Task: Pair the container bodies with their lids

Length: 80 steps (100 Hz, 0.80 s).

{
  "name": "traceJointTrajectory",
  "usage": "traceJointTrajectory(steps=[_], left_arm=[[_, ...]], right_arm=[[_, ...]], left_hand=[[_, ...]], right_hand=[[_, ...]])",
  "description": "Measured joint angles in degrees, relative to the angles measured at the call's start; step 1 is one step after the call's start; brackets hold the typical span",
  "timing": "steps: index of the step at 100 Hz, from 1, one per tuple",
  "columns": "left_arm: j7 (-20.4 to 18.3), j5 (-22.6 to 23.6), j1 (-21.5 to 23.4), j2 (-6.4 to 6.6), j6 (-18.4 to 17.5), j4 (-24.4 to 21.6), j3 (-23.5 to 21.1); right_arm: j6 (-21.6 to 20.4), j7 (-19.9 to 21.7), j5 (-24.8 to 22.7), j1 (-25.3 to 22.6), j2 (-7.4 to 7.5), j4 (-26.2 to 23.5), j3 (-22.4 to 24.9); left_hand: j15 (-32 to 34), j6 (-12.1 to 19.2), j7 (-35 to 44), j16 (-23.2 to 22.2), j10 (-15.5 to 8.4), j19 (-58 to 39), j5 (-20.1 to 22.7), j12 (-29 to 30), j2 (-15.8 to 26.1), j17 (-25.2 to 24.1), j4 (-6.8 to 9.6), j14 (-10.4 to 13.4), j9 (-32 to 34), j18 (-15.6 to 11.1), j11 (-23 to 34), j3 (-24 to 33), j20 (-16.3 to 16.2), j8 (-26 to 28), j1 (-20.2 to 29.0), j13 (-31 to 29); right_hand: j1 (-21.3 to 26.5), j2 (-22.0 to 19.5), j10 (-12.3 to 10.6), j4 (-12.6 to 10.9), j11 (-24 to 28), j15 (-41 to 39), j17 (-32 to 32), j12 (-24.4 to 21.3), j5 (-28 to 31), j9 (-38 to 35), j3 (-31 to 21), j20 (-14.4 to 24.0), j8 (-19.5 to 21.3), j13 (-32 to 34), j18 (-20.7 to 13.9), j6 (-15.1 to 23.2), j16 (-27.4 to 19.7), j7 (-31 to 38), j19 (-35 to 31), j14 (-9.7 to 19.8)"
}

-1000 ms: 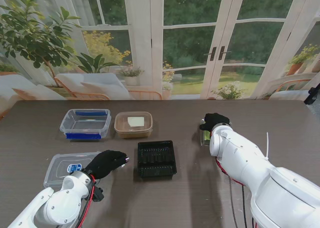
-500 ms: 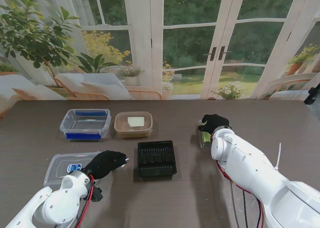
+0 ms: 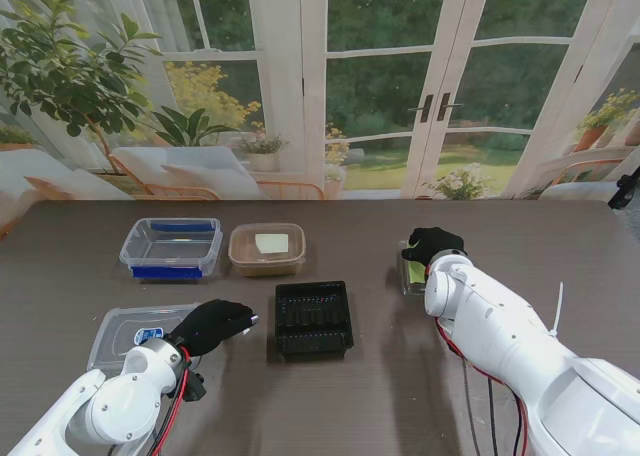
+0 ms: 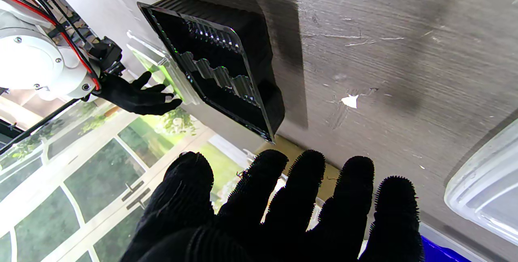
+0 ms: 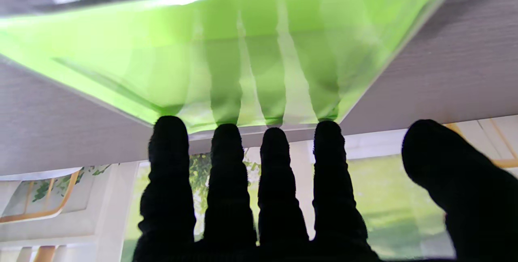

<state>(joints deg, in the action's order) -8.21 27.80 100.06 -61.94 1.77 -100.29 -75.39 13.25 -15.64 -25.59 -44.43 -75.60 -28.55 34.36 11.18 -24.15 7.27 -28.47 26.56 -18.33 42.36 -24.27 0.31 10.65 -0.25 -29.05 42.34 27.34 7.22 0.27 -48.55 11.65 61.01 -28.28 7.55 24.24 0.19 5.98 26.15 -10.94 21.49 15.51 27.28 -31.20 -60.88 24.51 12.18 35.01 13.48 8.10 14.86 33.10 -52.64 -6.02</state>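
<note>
Dark wood-grain counter (image 3: 360,396) is stretching toward glass doors. Right hand (image 3: 430,244) is hovering at three o'clock, fingers (image 5: 226,148) spread flat, tips touching the green container (image 5: 210,51)'s rim, gripping nothing. Left hand (image 3: 212,325) is sitting at seven o'clock, fingers splayed and empty, just beside the clear lid (image 3: 125,336). Black tray (image 3: 313,318) is resting at centre, blue-trimmed tub (image 3: 172,247) and tan container (image 3: 267,249) at eleven.

- Arms: glossy white rounded shells.
- Left hand (image 3: 212,325), right hand (image 3: 432,244): black knit gloves, fuzzy fingertips (image 4: 307,169).
- Red and black cables (image 3: 176,401) at wrists.
- White zip tie (image 3: 556,309).
</note>
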Motion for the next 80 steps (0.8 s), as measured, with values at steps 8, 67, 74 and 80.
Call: traceJointTrajectory(steps=[8,67,74,80], left_arm=[[-0.1,0.0,0.0,0.02,0.0,0.0,0.0],[-0.1,0.2,0.1,0.12,-1.5,0.2,-0.1],[0.0,0.2,0.3,0.11,-1.9,0.2,-0.2],[0.0,0.2,0.4,0.1,-2.2,0.2,-0.3]], right_arm=[[-0.3,0.1,0.6,0.3,-0.19,0.6,0.2],[5.0,8.1,-1.9,-8.2,5.89,-17.0,10.3],[5.6,8.6,-2.3,-9.3,6.6,-19.0,10.7],[6.1,9.4,-2.5,-10.4,6.98,-20.8,11.9]], left_hand=[[0.0,0.0,0.0,0.0,0.0,0.0,0.0,0.0,0.0,0.0,0.0,0.0,0.0,0.0,0.0,0.0,0.0,0.0,0.0,0.0],[0.0,0.0,0.0,0.0,0.0,0.0,0.0,0.0,0.0,0.0,0.0,0.0,0.0,0.0,0.0,0.0,0.0,0.0,0.0,0.0],[0.0,0.0,0.0,0.0,0.0,0.0,0.0,0.0,0.0,0.0,0.0,0.0,0.0,0.0,0.0,0.0,0.0,0.0,0.0,0.0],[0.0,0.0,0.0,0.0,0.0,0.0,0.0,0.0,0.0,0.0,0.0,0.0,0.0,0.0,0.0,0.0,0.0,0.0,0.0,0.0]], right_hand=[[0.0,0.0,0.0,0.0,0.0,0.0,-0.7,0.0,-0.2,0.1,0.0,0.0,0.0,-0.6,0.0,0.0,-0.1,0.0,0.0,0.1],[0.0,-0.8,-0.5,0.0,-0.3,5.1,-9.7,-0.2,0.5,0.8,0.0,0.0,0.0,-2.8,-1.2,-0.6,-2.2,0.0,0.6,0.6],[0.0,-0.8,-0.5,0.0,-0.3,5.1,-10.0,-0.2,0.5,0.8,0.0,0.0,0.0,-2.8,-1.3,-0.6,-2.5,0.0,0.6,0.6],[0.0,-0.8,-0.5,0.0,-0.3,5.1,-11.2,-0.2,0.5,0.8,0.0,0.0,0.0,-3.6,-1.3,-0.6,-2.6,0.0,0.6,0.6]])
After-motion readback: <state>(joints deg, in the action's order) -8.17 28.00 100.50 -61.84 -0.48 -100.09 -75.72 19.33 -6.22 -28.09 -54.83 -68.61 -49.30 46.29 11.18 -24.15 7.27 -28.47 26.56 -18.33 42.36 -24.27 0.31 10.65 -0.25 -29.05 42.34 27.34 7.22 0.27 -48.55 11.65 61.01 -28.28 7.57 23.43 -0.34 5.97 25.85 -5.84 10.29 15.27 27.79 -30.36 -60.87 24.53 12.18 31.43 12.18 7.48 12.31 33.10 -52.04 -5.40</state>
